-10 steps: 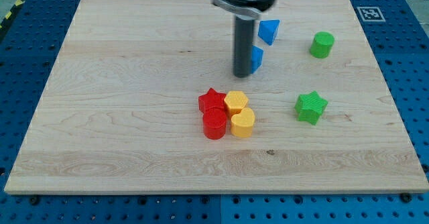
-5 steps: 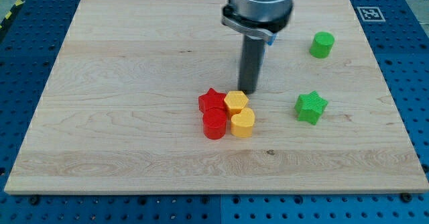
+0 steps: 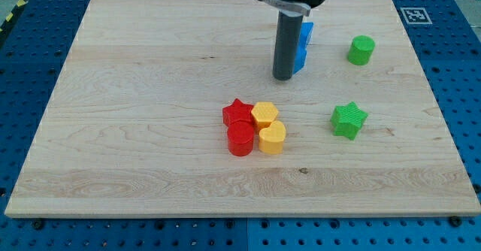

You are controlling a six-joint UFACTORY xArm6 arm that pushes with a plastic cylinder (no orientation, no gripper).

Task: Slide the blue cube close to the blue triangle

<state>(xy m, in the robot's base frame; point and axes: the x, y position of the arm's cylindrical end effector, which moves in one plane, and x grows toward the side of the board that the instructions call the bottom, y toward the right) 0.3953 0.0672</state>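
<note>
**Operator:** What lies on the worktop (image 3: 150,131), starting nearest you?

**Guide:** Near the middle sit four blocks packed touching one another: a red cylinder (image 3: 240,140) and a yellow heart-shaped block (image 3: 272,137) in front, a red star (image 3: 238,113) and a yellow hexagon (image 3: 264,114) just behind them. To their right, apart, is a green star (image 3: 349,120). Farther back on the right stands a green cylinder (image 3: 361,49).

**Operator:** And the blue pieces?

**Guide:** Both are at the far centre, largely hidden by the rod. You see only a blue sliver at the rod's right edge: the blue cube (image 3: 301,57) nearer, the blue triangle (image 3: 307,31) just beyond it. They look touching or nearly so; you cannot tell which.

**Operator:** Where is the end effector?

**Guide:** It has no jaws, so nothing opens, closes or grips. My tip (image 3: 282,77) rests on the wood against the cube's left near side, well clear of the red and yellow cluster.

**Operator:** How should you finish?

**Guide:** Judging by this, the cube is about home. Push only slightly, far and right, through its centre. A hard shove would likely knock the triangle away.
</note>
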